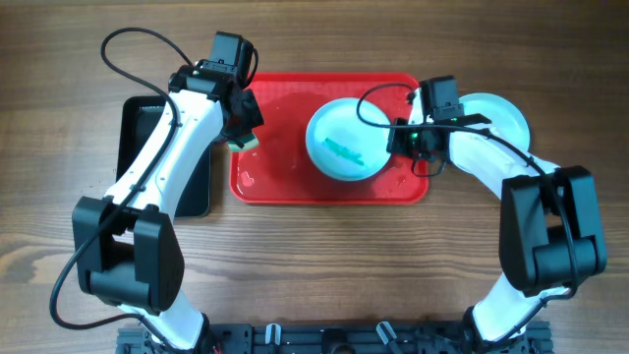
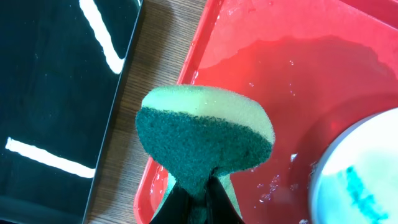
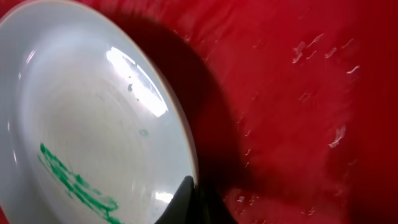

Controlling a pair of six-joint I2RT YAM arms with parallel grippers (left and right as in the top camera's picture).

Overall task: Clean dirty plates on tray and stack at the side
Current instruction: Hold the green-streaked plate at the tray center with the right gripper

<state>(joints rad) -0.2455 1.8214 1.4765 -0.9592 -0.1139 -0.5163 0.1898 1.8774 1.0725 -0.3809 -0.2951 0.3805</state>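
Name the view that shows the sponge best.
Left wrist: the sponge is large and central, green face and yellow layer clear, pinched in the left gripper. Overhead shows only a bit beside that arm. Right wrist shows the plate, no sponge.

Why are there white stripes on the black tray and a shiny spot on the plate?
Left wrist: the stripes on the black tray are glare from reflected lights. Right wrist: the plate has a glare patch too, and casts a dark shadow on the red tray.
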